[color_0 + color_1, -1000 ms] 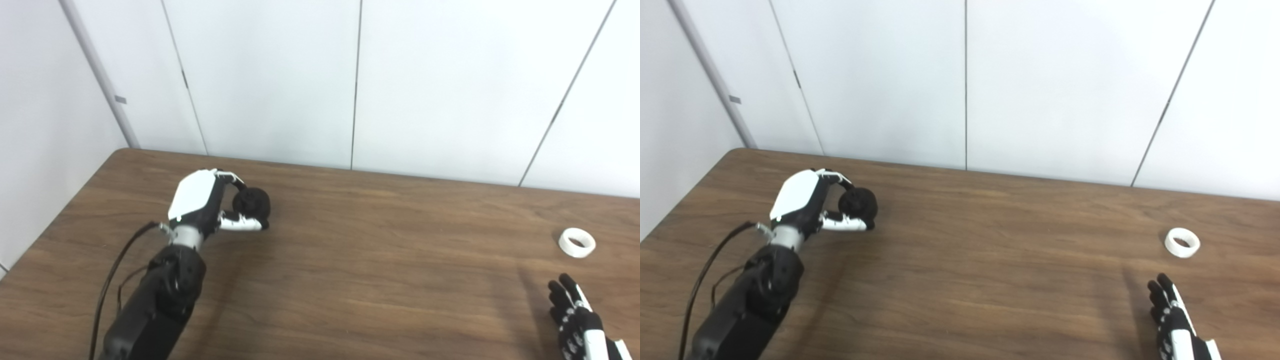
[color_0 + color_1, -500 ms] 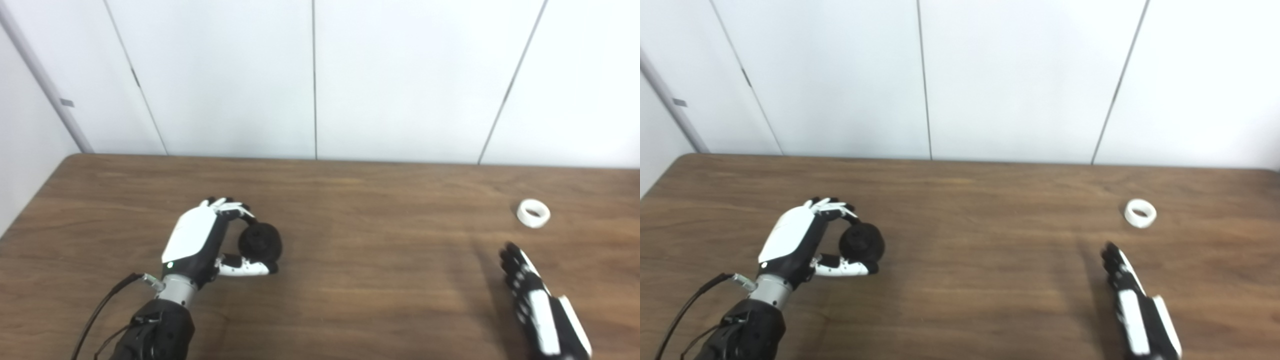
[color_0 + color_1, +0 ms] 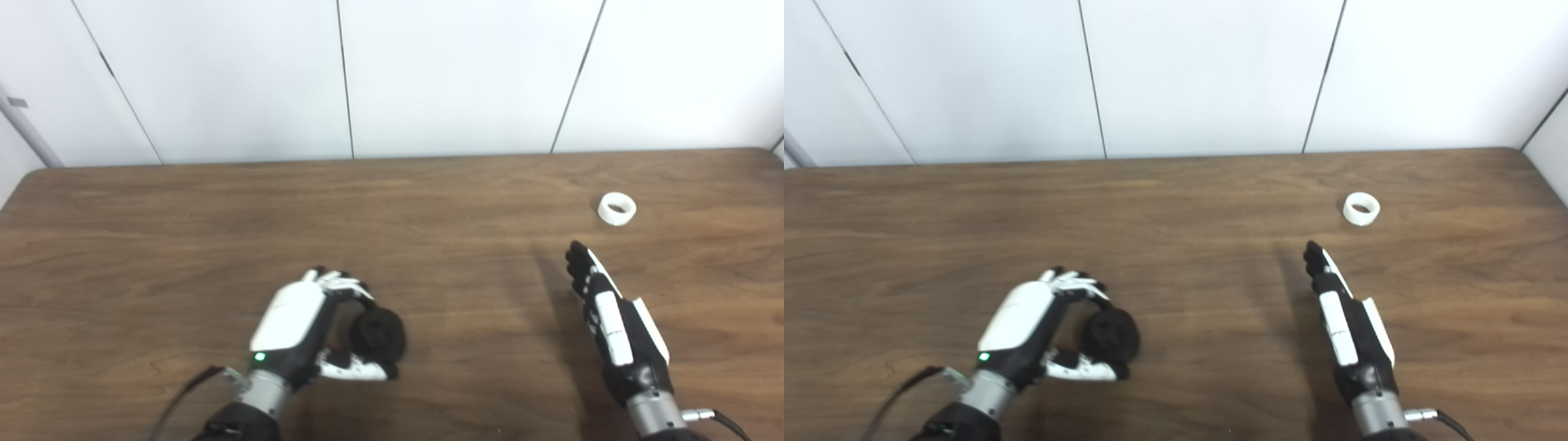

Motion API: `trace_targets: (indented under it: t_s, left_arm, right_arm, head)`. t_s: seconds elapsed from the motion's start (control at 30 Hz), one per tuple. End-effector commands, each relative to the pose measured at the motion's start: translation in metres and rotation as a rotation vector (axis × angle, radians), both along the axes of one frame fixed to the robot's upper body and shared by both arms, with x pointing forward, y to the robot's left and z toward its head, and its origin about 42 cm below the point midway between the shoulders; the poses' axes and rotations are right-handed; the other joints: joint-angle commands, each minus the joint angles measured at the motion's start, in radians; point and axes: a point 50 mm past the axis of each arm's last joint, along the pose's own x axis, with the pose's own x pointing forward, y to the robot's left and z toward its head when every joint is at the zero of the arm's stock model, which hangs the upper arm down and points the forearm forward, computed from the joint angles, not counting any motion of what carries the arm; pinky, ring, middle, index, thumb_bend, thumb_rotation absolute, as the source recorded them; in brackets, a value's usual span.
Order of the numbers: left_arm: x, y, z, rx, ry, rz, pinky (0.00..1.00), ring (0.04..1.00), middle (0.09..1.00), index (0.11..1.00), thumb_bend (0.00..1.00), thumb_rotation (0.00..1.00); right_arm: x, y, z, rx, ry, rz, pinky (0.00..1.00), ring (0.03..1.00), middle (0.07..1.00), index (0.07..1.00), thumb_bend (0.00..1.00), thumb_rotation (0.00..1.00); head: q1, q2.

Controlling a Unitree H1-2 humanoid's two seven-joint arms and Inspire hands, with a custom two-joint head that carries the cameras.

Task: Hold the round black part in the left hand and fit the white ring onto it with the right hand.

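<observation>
- Left eye view: the left hand is curled around the round black part, fingers at its far side and thumb at its near side, holding it by its rim with its flat face turned up toward the camera; whether the part clears the wooden table cannot be told.
- The right hand holds nothing, its fingers straight and close together, edge-on, pointing toward the far wall.
- The white ring lies flat on the table, hole upward, just beyond and slightly right of the right hand's fingertips, not touching them, and well apart from the black part.
- Right eye view: the same layout, but more of the table's right end shows, with its far right corner beyond the ring. The wall's left post, plain in the left eye view, is nearly cropped out.
</observation>
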Motion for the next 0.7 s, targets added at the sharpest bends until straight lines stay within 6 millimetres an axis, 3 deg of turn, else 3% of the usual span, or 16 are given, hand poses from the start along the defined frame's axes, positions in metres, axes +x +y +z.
trace_targets:
  t_s: [0.0, 0.27, 0.67]
  left_arm:
    - [-0.003, -0.009, 0.008, 0.006, -0.063, -0.036, 1.00, 0.909, 0.797, 0.482, 0.52, 0.06]
    - [-0.018, -0.033, -0.019, 0.050, -0.029, -0.122, 1.00, 0.924, 0.808, 0.481, 0.52, 0.05]
    - [-0.020, -0.044, -0.043, 0.091, -0.028, -0.172, 1.00, 0.953, 0.823, 0.481, 0.52, 0.06]
  right_arm:
    - [-0.026, 0.007, -0.005, 0.033, 0.028, -0.026, 1.00, 0.973, 0.963, 0.943, 0.59, 1.00]
    - [-0.028, 0.009, -0.001, 0.021, 0.025, -0.015, 1.00, 0.977, 0.964, 0.950, 0.59, 1.00]
    - [-0.030, 0.009, 0.003, 0.013, 0.013, -0.016, 1.00, 0.972, 0.959, 0.946, 0.59, 1.00]
  head:
    - [-0.003, 0.007]
    - [-0.017, 0.026]
    - [-0.033, 0.041]
